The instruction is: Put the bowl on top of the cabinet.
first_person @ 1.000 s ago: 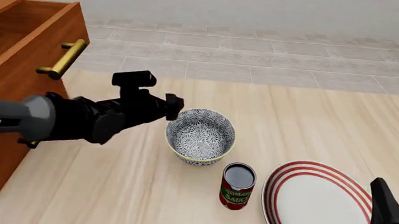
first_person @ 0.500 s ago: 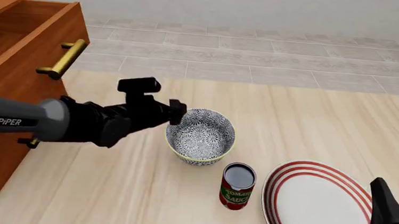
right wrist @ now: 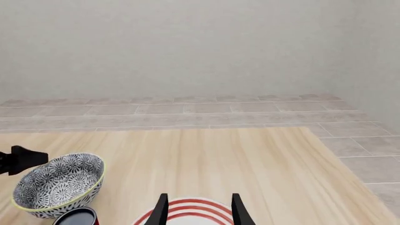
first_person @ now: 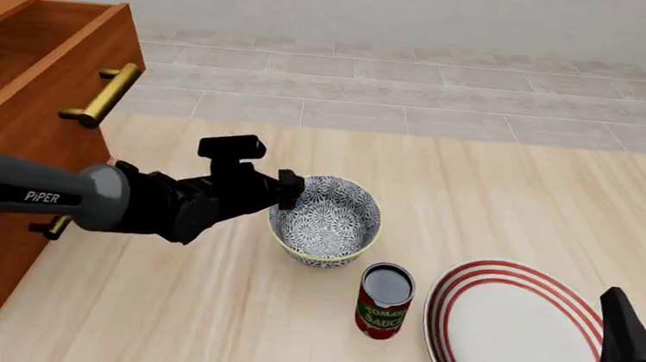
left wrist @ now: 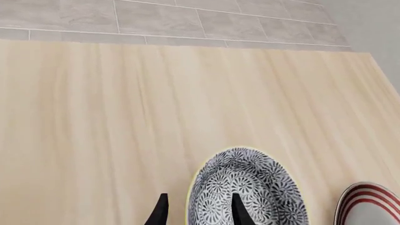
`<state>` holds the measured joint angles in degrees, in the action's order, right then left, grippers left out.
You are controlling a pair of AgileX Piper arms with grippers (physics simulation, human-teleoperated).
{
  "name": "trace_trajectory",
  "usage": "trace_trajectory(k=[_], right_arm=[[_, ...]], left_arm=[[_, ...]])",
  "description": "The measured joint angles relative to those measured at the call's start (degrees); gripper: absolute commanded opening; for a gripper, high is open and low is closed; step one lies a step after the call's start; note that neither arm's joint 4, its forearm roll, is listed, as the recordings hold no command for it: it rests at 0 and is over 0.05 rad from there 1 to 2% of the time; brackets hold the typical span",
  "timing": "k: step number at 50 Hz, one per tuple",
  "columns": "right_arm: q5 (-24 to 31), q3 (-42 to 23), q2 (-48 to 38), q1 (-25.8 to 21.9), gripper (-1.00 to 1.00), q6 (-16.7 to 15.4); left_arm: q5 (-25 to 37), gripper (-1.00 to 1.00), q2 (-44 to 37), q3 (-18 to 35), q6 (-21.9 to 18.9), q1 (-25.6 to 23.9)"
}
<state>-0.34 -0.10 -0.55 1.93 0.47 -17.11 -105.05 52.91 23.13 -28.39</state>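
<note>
The left gripper (first_person: 289, 189) has crept rightward to the bowl (first_person: 325, 220) at the frame's middle, its jaws spread above the near rim, no finger inside yet. The bowl sits on the surface, unlifted; the cabinet (first_person: 10, 122) stands at left. The right gripper (right wrist: 196, 208) idles, jaws spread, lower right.

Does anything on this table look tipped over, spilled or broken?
Nothing stands out. The bowl, the tomato sauce can and the striped plate all sit upright and intact on the table.
</note>
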Motion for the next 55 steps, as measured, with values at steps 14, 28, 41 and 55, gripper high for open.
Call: trace_trajectory(k=[14, 28, 41, 55], right_arm=[[-0.18, -0.02, -0.16, 0.11, 1.0, 0.12], [-0.4, -0.09, -0.41, 0.22, 1.0, 0.25], [-0.49, -0.08, -0.45, 0.33, 1.0, 0.39], [-0.55, -0.06, -0.48, 0.42, 1.0, 0.48]], left_arm=[[-0.63, 1.0, -1.9, 0.47, 0.34, -0.14], [-1.17, 1.0, -4.0, 1.18, 0.64, -0.43], [-1.58, 1.0, -5.78, 1.89, 0.93, -0.7], [-1.91, 1.0, -7.64, 2.72, 1.17, -1.09]])
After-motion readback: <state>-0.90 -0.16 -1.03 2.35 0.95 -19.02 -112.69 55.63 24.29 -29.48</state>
